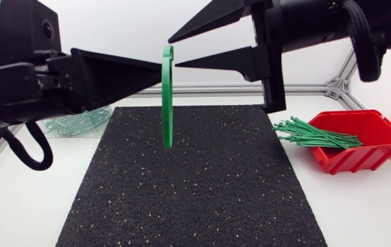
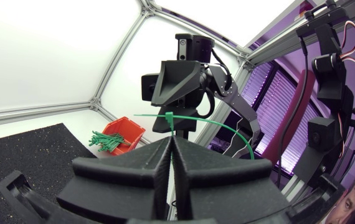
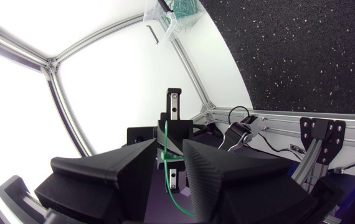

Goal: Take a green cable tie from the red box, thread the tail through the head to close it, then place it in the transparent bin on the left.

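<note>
One green cable tie (image 1: 167,103) stands upright in the air above the single black mat (image 1: 195,185). It is clamped between the clenched fingers of the left gripper (image 1: 160,72), and its upper end lies between the two spread, released fingers of the right gripper (image 1: 173,53). One red box (image 1: 360,161) at the right holds a bundle of green ties (image 1: 315,134) too tangled to count, and one transparent bin (image 1: 79,123) at the left holds more.

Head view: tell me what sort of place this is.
Probably a robotics lab bench: aluminium framing around a white table, a black speckled mat, a red box of green cable ties. My left gripper grips one tie.
</note>
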### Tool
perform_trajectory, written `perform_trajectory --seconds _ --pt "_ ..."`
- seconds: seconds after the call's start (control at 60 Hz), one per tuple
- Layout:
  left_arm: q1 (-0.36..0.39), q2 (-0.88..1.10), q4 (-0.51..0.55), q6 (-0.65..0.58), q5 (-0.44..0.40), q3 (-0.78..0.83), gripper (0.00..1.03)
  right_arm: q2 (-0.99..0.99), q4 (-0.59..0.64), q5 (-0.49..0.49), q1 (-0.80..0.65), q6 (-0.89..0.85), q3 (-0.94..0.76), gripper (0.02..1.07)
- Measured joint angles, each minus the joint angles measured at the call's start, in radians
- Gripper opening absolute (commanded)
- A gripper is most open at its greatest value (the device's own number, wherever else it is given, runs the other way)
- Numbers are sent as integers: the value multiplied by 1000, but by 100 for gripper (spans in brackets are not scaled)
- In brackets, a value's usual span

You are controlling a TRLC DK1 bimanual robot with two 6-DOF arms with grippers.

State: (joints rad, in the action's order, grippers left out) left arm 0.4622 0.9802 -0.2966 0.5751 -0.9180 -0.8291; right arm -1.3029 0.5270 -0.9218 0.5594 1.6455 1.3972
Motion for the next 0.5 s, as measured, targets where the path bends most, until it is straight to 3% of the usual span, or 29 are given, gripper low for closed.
perform_trajectory --seconds 0.15,0.2,0.5 --pt "0 -8 0 0 0 0 3 -3 0 11 25 0 8 37" --pt "0 -12 0 0 0 0 3 -6 0 26 32 0 11 30" --pt "0 -26 0 0 -15 0 3 -7 0 84 44 0 13 20"
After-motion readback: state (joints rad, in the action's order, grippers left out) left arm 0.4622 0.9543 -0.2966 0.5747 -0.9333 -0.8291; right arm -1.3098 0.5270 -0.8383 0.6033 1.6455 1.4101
